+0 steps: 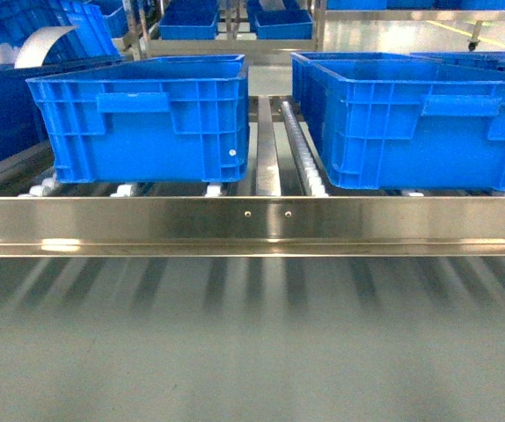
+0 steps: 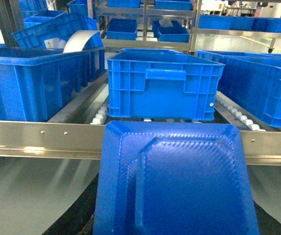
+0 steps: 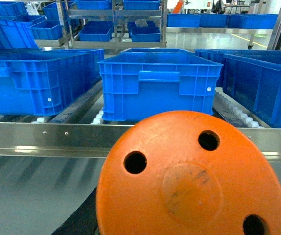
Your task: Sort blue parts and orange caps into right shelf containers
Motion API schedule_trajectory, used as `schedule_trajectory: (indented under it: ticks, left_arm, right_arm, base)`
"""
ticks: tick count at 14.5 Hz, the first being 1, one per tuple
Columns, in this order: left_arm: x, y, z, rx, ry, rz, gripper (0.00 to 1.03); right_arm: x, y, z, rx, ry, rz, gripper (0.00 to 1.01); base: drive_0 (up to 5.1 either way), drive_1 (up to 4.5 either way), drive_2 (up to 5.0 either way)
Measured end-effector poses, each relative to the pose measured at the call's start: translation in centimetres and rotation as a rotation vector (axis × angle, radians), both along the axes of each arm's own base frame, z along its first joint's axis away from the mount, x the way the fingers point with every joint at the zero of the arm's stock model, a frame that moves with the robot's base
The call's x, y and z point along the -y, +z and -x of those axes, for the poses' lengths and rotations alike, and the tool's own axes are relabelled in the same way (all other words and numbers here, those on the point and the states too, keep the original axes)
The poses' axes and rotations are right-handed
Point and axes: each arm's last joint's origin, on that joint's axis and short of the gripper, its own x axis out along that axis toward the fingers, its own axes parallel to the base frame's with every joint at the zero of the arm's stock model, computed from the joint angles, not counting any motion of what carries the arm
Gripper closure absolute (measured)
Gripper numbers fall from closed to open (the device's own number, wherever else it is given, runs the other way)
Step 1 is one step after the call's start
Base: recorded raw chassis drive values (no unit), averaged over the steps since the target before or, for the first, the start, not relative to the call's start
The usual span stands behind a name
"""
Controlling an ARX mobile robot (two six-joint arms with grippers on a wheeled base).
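Blue part [image 2: 175, 181] and orange cap [image 3: 192, 178] could drop if I rush; I can't see either hand's grip.

At least 4 blue crates [image 1: 147, 119] on rollers; 1 blue part [image 2: 175, 181]; 1 orange cap [image 3: 192, 178].
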Motion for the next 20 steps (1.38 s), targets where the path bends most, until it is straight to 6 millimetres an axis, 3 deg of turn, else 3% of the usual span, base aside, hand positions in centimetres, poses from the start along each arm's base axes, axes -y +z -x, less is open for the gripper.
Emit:
schedule_trajectory:
  ticks: [6,20]
  left_arm:
    - [0.0,0.01,0.0,0.002,0.001,0.0,0.61]
    - [0.0,0.0,0.0,0.0,0.0,0.0,0.61]
  right_arm:
    - [0.0,0.02,0.0,0.002,0.0,0.0,0.56]
    - [0.0,0.0,0.0,0.0,0.0,0.0,0.56]
  base:
    - [0.0,0.0,0.0]
    - [0.1,4.36,-4.2]
